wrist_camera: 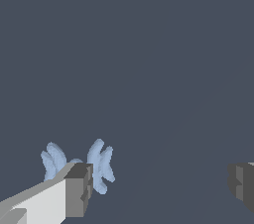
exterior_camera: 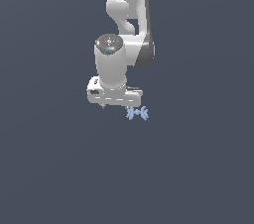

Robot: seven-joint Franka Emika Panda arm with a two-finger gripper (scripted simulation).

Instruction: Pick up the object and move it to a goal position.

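pale-blue object [exterior_camera: 137,113] is sitting on the dark table [exterior_camera: 59,168], just beside one finger [wrist_camera: 78,188] of the claw [wrist_camera: 161,186], not between them. claw is hanging spread wide, gripping nothing, and looking offset, so it is probably needing to shift sideways before closing.

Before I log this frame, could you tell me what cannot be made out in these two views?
- Pale-blue object: in the wrist view, one finger covers its middle and near prongs.
- Contact: neither view shows whether that finger touches the object.
- Gripper: the other finger is cut off by the wrist picture's edge.
- Goal position: no marker shows in either view.
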